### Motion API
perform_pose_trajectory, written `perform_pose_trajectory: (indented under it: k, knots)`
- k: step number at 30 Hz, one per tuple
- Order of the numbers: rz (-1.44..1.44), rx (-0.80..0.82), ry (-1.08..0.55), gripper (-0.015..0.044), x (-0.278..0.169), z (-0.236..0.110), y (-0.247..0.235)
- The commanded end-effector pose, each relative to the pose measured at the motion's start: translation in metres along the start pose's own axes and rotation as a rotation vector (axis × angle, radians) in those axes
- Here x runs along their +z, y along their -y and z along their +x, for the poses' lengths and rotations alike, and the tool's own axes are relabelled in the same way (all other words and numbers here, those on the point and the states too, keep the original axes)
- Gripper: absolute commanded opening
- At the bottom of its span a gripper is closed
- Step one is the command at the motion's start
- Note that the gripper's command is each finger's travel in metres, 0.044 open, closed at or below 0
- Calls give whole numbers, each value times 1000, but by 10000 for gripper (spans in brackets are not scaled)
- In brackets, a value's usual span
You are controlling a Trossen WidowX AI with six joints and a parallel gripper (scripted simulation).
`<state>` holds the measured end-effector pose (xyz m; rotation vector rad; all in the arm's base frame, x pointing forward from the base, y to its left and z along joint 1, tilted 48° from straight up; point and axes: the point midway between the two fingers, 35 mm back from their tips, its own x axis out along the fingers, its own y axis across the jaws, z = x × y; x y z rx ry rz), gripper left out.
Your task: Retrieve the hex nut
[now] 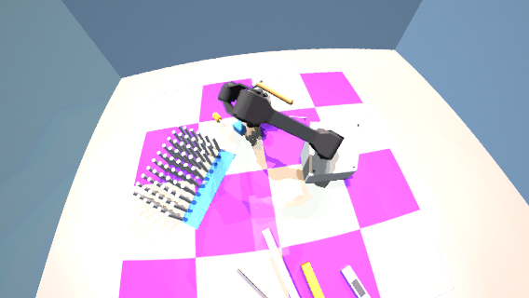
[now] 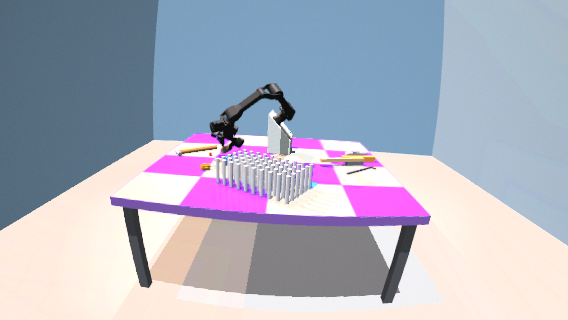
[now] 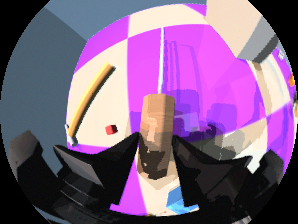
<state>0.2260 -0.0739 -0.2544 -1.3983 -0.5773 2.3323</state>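
Checkered pink-white table (image 2: 150, 187), blue walls. Gripper (image 3: 157, 163) clamped on a tan-handled tool (image 3: 156, 132); its thin rod (image 3: 161, 63) sticks straight ahead of the jaws. Spacers (image 1: 179, 168) and blue taped strip (image 1: 211, 186) lie off to the jaws' side and below. Hex nut not visible, presumably deep among the spacers. Judgement: keep the rod low and aligned with a row gap, enter slowly, avoid brushing posts.

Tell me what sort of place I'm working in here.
Probably a bare test room: one checkered table ringed by blank blue walls. On it stand rows of metal spacers, loose tools, and the arm, its fingers closed on a wood-handled tool.
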Motion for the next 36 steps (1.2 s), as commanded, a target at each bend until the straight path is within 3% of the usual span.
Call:
perform_pose_trajectory:
  k: [1,19,36]
  knots:
    - [5,-4,6,0,0,8,2]
    - [4,-7,8,0,-3,28,9]
    - [-1,-4,4,440,-4,24,8]
